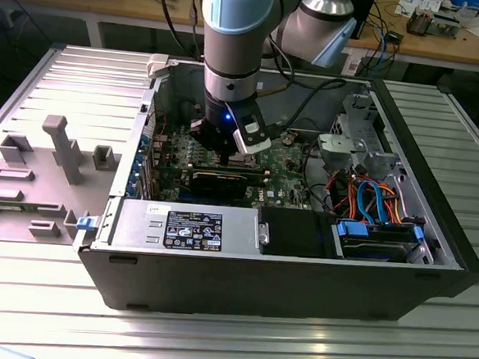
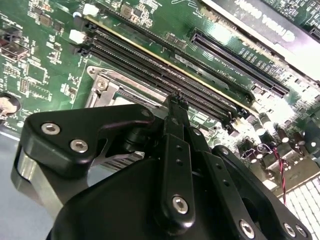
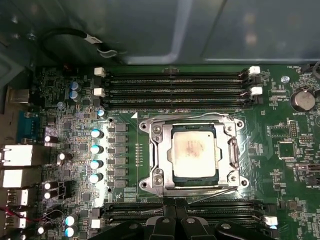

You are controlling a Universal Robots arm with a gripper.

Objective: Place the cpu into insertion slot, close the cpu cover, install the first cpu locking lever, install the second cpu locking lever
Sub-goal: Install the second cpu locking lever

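We see the cpu (image 3: 194, 151) lying flat in the insertion slot (image 3: 150, 155) on the green motherboard (image 3: 280, 150), metal top facing up, its slightly longer side running from one bank of memory slots (image 3: 175, 84) toward the other. The cpu cover (image 3: 159, 147) is down around it, framing the chip on all sides. Thin wire levers run along the frame's edges; we cannot tell whether they are latched. In the second wrist view the gripper's body hides most of the socket, leaving one frame corner (image 2: 102, 85) showing. The gripper (image 3: 175, 220) hangs just above the board beside the socket, at the nearer memory bank. Its fingers (image 2: 176, 107) sit pressed together, holding nothing.
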